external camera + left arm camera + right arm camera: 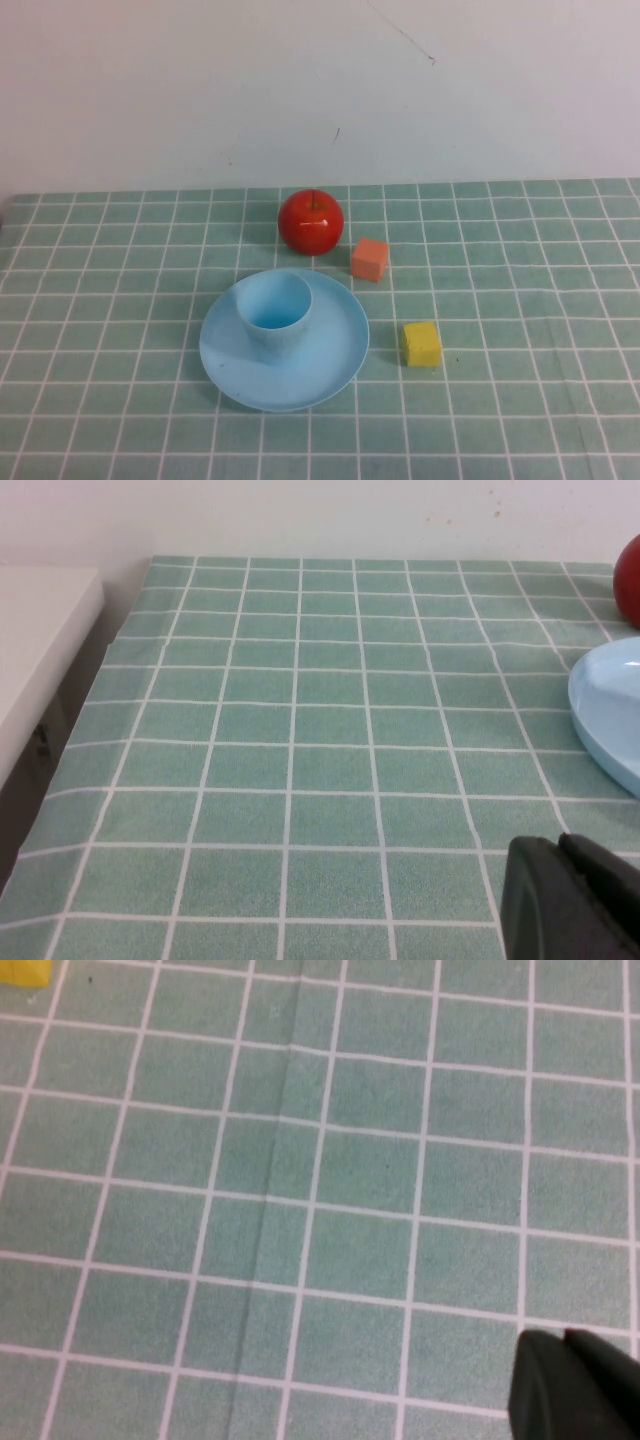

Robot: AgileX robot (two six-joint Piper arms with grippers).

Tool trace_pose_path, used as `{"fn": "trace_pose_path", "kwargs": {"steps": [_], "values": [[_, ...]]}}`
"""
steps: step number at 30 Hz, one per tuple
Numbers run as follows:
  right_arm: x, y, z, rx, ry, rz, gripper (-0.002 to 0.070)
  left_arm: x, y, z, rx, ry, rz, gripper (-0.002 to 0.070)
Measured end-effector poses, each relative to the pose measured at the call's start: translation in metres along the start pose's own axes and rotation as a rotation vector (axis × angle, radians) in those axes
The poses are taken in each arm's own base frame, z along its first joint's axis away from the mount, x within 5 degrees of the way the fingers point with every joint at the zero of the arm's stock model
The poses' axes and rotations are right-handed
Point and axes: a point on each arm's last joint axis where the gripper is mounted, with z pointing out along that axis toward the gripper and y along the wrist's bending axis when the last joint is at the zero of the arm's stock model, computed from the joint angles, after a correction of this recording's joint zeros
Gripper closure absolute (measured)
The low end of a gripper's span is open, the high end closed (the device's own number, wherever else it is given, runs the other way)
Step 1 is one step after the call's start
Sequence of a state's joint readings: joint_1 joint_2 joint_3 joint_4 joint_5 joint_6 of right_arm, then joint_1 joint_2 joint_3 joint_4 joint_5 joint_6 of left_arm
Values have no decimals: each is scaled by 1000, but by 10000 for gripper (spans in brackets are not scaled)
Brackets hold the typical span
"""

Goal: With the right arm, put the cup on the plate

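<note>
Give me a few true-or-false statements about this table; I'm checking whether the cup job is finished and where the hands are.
1. The cup stands upright on the plate. True.
2. The apple lies on the plate. False: it sits on the tablecloth behind the plate.
3. The right hand grips the cup. False: shut on nothing, it is over bare cloth.
4. The yellow cube sits right of the plate, apart from it. True.
5. The left hand touches the plate. False: it is short of the rim.
</note>
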State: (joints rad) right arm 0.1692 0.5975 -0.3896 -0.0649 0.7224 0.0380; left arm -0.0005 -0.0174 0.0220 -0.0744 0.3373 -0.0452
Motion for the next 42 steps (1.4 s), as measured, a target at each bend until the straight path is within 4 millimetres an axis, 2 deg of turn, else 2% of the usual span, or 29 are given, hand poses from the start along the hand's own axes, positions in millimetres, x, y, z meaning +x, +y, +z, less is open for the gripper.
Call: {"fn": "trace_pose_path", "kwargs": {"steps": [7, 17, 22, 42], "values": [[0, 0, -2, -1, -16, 2, 679, 0, 0, 0, 0, 0, 0, 678], [21, -6, -51, 68, -364, 75, 679, 0, 0, 0, 0, 0, 0, 678], [32, -8, -65, 142, -473, 130, 679, 0, 0, 0, 0, 0, 0, 678], [38, -8, -70, 176, -514, 155, 679, 0, 0, 0, 0, 0, 0, 678]]}}
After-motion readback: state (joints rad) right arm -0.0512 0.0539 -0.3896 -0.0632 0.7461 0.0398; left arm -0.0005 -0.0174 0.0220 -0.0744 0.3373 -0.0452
